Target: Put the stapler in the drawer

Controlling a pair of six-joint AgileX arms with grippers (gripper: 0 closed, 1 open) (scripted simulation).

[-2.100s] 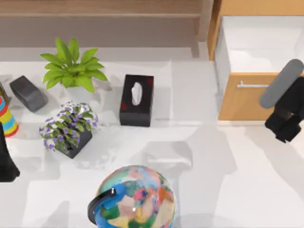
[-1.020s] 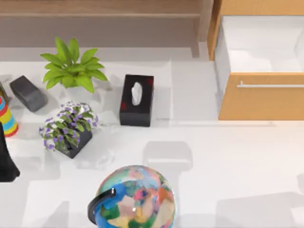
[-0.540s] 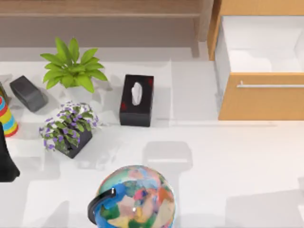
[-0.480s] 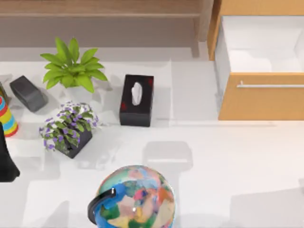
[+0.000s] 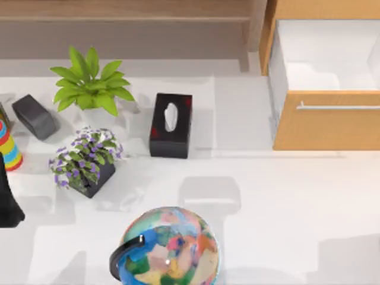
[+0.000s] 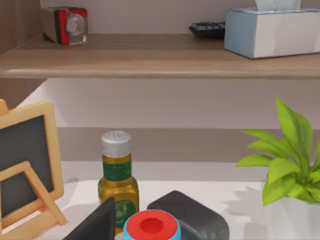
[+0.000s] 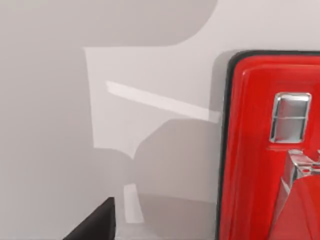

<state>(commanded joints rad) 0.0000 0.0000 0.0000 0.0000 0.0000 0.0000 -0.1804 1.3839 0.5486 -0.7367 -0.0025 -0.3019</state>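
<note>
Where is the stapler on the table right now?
In the right wrist view the stapler lies on the table at the right.

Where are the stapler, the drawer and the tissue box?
stapler [image 5: 34,116]: right wrist view, its red base.
drawer [image 5: 323,127]: top view, wooden front below the handle.
black tissue box [image 5: 171,139]: top view, lid below the opening.

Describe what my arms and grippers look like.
The left arm is a matte black, blocky shape at the top view's left edge, with no markings or cables visible. The left gripper shows as a dark grey wedge, the right gripper as a black wedge.
</note>
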